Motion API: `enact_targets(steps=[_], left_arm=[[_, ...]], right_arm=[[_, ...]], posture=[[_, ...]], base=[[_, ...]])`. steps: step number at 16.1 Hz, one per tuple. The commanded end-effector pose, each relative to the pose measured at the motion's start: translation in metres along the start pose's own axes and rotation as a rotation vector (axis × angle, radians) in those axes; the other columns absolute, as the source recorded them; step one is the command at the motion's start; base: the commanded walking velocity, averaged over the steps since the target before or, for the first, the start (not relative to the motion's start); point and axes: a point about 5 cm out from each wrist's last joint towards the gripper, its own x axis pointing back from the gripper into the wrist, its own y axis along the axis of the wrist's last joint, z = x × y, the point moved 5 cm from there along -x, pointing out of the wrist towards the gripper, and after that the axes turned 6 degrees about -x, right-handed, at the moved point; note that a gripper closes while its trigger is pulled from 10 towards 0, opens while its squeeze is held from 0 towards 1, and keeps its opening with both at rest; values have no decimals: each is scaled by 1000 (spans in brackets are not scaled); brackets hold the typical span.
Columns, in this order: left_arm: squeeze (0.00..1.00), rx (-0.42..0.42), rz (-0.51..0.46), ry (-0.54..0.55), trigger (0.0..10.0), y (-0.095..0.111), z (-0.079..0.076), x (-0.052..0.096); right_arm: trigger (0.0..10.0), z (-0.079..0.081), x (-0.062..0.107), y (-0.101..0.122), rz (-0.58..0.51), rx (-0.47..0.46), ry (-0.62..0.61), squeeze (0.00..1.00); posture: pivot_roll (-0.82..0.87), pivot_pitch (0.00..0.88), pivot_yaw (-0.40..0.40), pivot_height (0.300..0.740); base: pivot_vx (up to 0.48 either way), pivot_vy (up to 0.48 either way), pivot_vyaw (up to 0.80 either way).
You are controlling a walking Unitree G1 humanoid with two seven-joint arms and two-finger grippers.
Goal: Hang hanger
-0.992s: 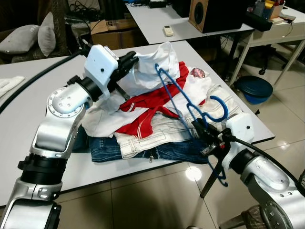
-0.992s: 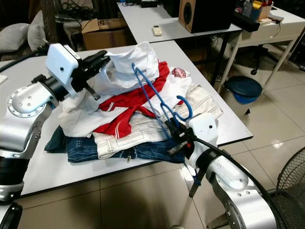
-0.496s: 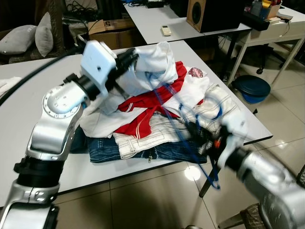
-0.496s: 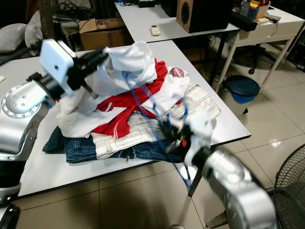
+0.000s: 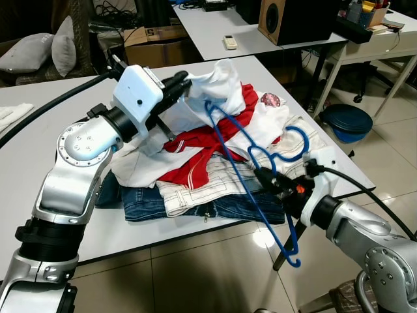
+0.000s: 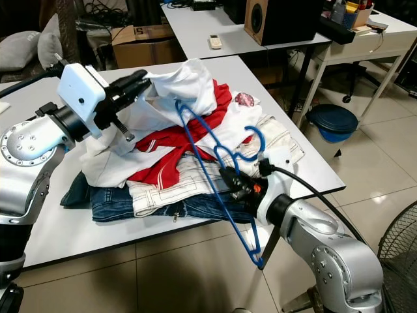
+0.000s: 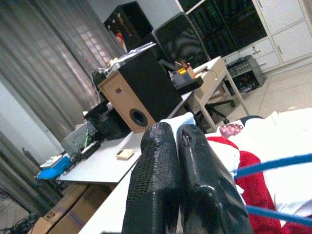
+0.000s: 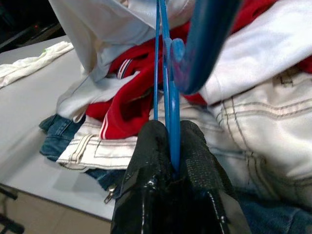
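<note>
Right gripper (image 5: 266, 177), centre-right of the frame, clamps the blue plastic hanger (image 5: 242, 156) over the clothes pile (image 5: 195, 176) — light, stiff, slippery; grip the bar. Left gripper (image 5: 184, 79) pinches a white garment (image 5: 215, 81).

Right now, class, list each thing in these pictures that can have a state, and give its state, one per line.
blue hanger: clamped, tilted, one end past the table edge.
right end effector: shut on the hanger.
left end effector: shut, gripping the white garment.
white garment: lifted, bunched up.
red garment: crumpled in the pile.
jeans: flat at the bottom of the pile.
</note>
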Motion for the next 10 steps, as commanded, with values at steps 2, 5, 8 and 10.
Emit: enact_targets(steps=[2, 5, 8, 10], left_arm=[[0, -11, -44, -25, 0, 11, -2, 0], [0, 6, -13, -155, 0, 5, -23, 5], [0, -20, 22, -267, 0, -3, -43, 11], [0, -46, 42, -317, 0, -7, -49, 14]], right_arm=[[10000, 1, -2, -1, 6, -49, 6, 0], [10000, -9, -6, 15, -59, -68, -40, 0], [10000, -19, -9, 32, -138, -165, -76, 0], [10000, -28, -10, 34, -154, -249, -108, 0]], posture=[[-43, 0, 28, 740], [-40, 0, 32, 740], [-39, 0, 37, 740], [-33, 0, 36, 740]], base=[[0, 0, 0], [0, 0, 0], [0, 0, 0], [0, 0, 0]])
